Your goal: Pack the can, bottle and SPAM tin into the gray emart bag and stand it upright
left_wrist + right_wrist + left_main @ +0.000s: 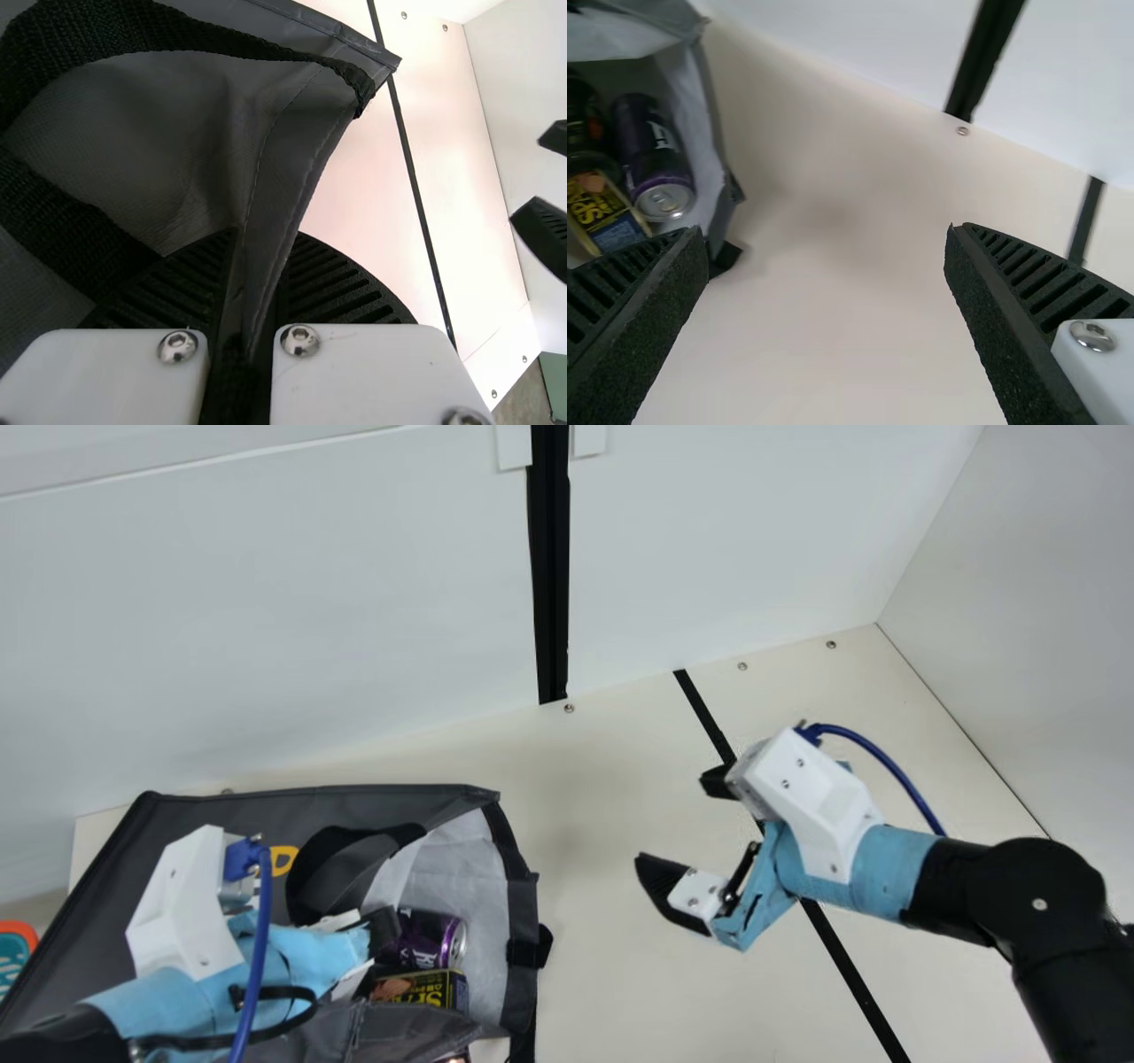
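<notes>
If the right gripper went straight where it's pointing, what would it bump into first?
Probably the table. That's what lies ahead of the right gripper, between its open fingers, with the bag off to one side. How far off it is, I can't tell.

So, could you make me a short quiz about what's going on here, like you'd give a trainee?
1. Fill in the blank: Inside the gray bag, the can next to the SPAM tin is ____ in color.
2. True or false: The right claw is open, with nothing between its fingers.
3. Multiple choice: What is the left claw shut on? (a) the bottle, (b) the fabric of the gray bag, (c) nothing at all.

Key: 1. purple; 2. true; 3. b
</notes>
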### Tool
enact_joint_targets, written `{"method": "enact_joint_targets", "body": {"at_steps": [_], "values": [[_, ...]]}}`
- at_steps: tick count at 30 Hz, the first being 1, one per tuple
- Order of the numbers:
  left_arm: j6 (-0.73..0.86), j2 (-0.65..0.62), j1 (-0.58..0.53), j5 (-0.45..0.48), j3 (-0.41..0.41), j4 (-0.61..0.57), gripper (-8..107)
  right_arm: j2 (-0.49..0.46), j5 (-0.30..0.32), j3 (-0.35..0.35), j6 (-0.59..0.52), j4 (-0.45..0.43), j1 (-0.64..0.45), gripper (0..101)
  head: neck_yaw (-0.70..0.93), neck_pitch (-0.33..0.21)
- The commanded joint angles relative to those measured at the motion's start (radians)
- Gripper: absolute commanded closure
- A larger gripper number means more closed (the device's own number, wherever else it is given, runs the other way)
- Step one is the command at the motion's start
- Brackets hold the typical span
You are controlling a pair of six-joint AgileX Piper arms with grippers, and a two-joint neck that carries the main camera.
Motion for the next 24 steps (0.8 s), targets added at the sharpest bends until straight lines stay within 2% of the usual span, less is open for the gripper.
{"method": "enact_joint_targets", "body": {"at_steps": [1, 12, 24], "values": [[0.0, 0.0, 0.0, 0.0, 0.0, 0.0, 107, -0.012, 0.0, -0.003, 0.018, -0.015, -0.041, 6, -0.001, -0.023], [0.0, 0.0, 0.0, 0.0, 0.0, 0.0, 107, -0.063, -0.01, -0.029, 0.11, -0.125, -0.195, 6, -0.001, -0.023], [0.0, 0.0, 0.0, 0.0, 0.0, 0.0, 107, -0.086, -0.019, -0.087, 0.254, -0.274, -0.298, 6, -0.001, -0.023]]}}
